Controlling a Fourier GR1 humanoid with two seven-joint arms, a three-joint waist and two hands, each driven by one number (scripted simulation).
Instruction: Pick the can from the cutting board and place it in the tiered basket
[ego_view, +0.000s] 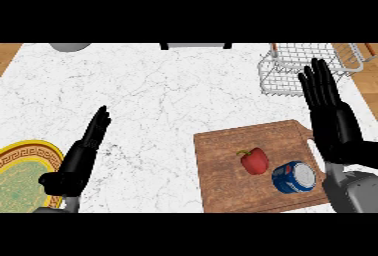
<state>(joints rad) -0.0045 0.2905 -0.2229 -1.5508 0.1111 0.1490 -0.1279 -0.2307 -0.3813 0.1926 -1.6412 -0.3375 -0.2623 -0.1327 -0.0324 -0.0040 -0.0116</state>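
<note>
You will note the blue cylindrical can (294, 176) lying on the brown wooden cutting board (221, 170) beside a red bell pepper (255, 160), both black hands' (336, 125) (81, 155) fingers straight, holding nothing.

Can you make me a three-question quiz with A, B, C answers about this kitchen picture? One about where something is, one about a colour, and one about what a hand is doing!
1. Where is the can?
A. in the wire basket
B. on the cutting board
C. on the patterned plate

2. What colour is the pepper?
A. red
B. purple
C. white

3. What is the right hand doing?
A. squeezing the can
B. open, holding nothing
C. lifting the pepper

Answers:
1 B: the can lies on the wooden cutting board beside the pepper.
2 A: the pepper is bright red.
3 B: its fingers are straight, above the board's right edge and clear of the can.
</note>
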